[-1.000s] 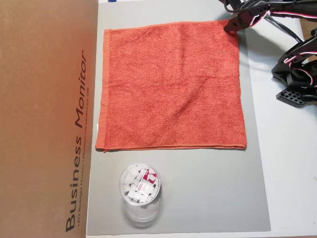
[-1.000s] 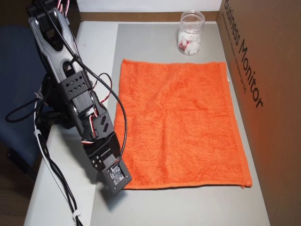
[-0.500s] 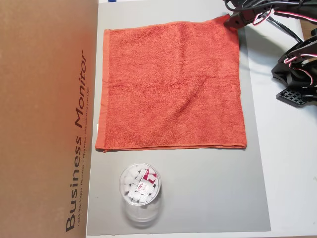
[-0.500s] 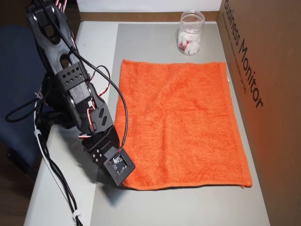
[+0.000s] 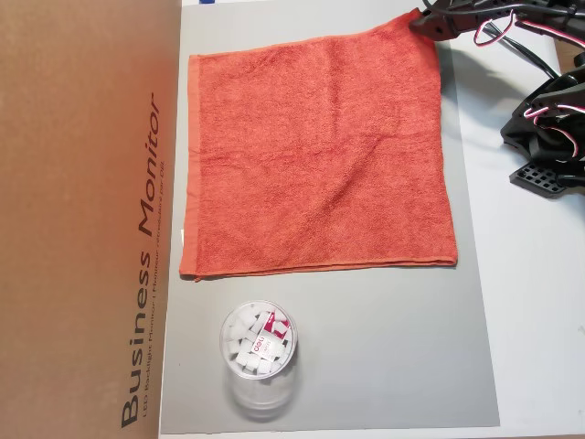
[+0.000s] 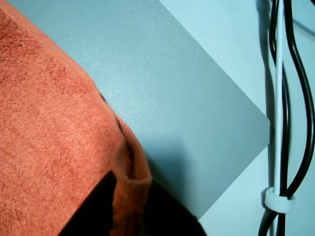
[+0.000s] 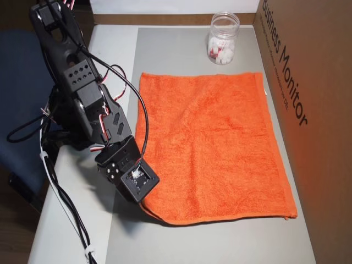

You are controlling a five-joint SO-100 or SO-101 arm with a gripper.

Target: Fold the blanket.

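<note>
The orange-red terry blanket (image 5: 320,155) lies spread flat on the grey mat (image 5: 384,347). My gripper (image 5: 422,23) is at its top right corner in this overhead view. In the wrist view the two black fingers (image 6: 93,209) are closed on a bunched bit of the blanket's (image 6: 49,147) hemmed corner, and the gripper (image 6: 129,211) holds it low over the mat (image 6: 162,88). In the other overhead view the gripper (image 7: 147,206) sits at the blanket's (image 7: 214,143) near left corner, its fingertips hidden under the wrist.
A clear plastic tub (image 5: 259,352) of white pieces stands on the mat below the blanket, also in the other overhead view (image 7: 223,38). A tall cardboard box (image 5: 82,219) borders the mat's left side. The arm base (image 5: 548,137) and cables (image 6: 280,123) lie to the right.
</note>
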